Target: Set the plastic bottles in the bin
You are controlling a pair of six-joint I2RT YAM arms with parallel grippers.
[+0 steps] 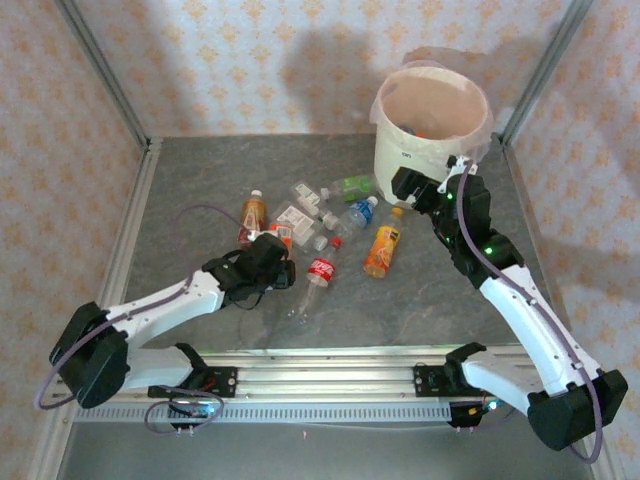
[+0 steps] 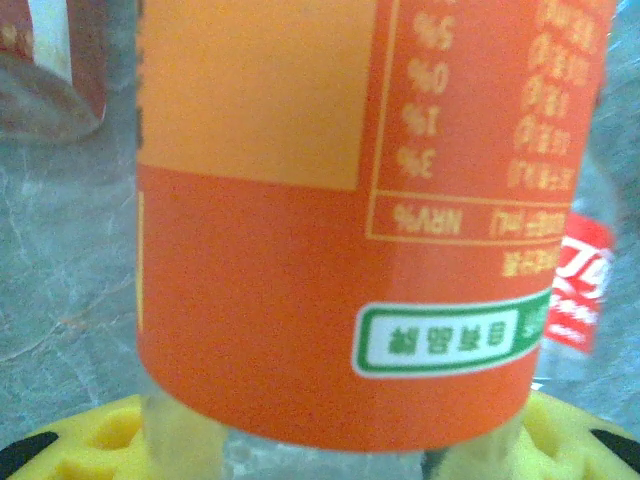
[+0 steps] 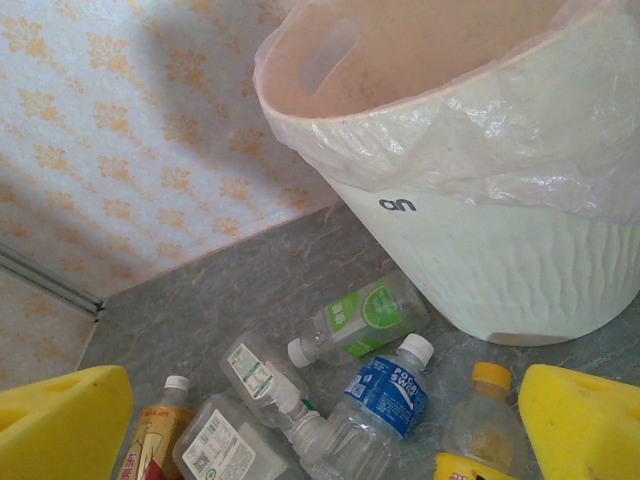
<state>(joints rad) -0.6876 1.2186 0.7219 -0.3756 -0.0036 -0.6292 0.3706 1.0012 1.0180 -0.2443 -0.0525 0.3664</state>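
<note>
My left gripper [image 1: 277,260] is shut on a clear bottle with an orange label [image 2: 330,220], low over the table; its yellow fingers [image 2: 85,440] press the bottle's sides. A red-labelled bottle [image 1: 319,272] lies just right of it. More plastic bottles lie mid-table: brown tea [image 1: 252,214], clear ones [image 1: 298,205], green-labelled [image 3: 362,315], blue-labelled [image 3: 388,398], and orange with a yellow cap [image 1: 383,250]. The bin [image 1: 400,152], a white bucket with a pink liner, stands at the back right. My right gripper [image 3: 320,440] hangs open beside the bin, above the bottles.
Metal frame posts [image 1: 105,75] and patterned walls close in the grey table [image 1: 200,175] on the left, back and right. The rail [image 1: 320,380] with the arm bases runs along the near edge. Some bottles lie inside the bin.
</note>
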